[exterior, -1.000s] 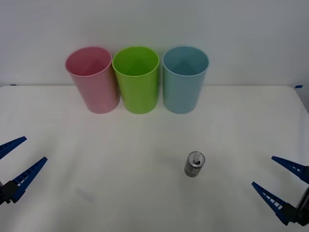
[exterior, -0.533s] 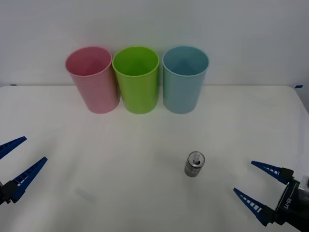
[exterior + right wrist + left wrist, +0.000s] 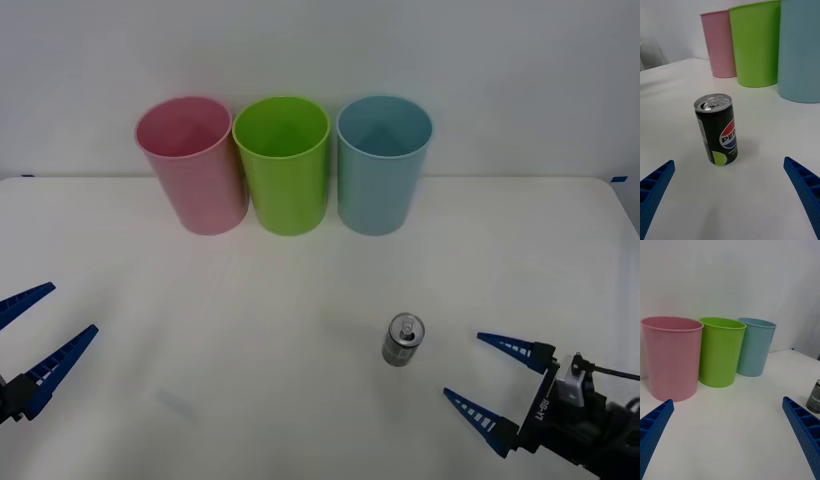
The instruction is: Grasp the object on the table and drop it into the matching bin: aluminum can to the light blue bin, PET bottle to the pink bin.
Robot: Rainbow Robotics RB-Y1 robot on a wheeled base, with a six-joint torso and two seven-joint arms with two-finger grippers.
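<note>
Sitting wide open beside the can (image 3: pixel 403 340), the right gripper (image 3: pixel 497 380) holds and touches nothing. Left gripper (image 3: pixel 38 330) is spread wide too, empty, parked at the worktop's (image 3: pixel 300 290) edge.

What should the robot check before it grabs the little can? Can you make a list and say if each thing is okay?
1. The aluminum can stands upright on the table: ok.
2. The right gripper is open wide enough for the can: ok, its fingers are spread.
3. The can sits between the right fingers: not ok yet, it is ahead of them with a gap.
4. Nothing lies between gripper and can: ok, just bare table.
5. The light blue bin is upright with its mouth open: ok; whether anything is inside, cannot tell.
6. The left gripper is out of the way: ok, open at the table's left side, far from the can.
</note>
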